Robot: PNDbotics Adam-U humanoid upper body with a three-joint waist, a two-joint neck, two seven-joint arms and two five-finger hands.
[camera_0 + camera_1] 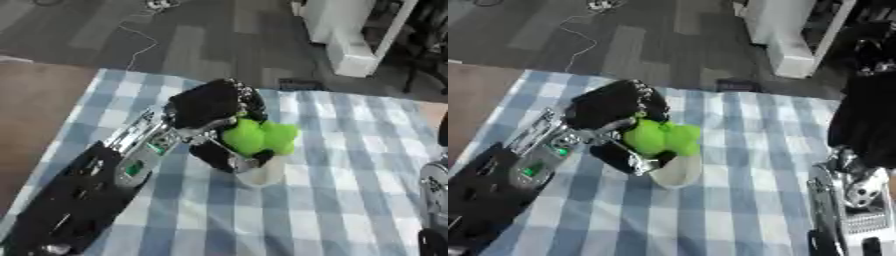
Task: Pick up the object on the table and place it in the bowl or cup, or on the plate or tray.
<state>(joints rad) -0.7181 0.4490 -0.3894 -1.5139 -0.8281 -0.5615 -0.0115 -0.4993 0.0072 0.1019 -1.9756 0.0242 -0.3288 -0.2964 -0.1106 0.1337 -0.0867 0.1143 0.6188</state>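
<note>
Placement step. The right arm [859, 200] shows only at the near right edge; its hand can be made out. At mid-table, the left hand [206, 107] has its fingers and thumb curled around a bright green soft object [258, 136], which overlaps the rim of a pale cup [261, 172] in view, on the blue-checked tablecloth [350, 200]; whether it touches the rim or is held clear of it cannot be made out. To finish well, the object should probably be centred over the cup mouth, then lowered before the fingers spread, so the cup does not tip. Beyond lies dark floor.
</note>
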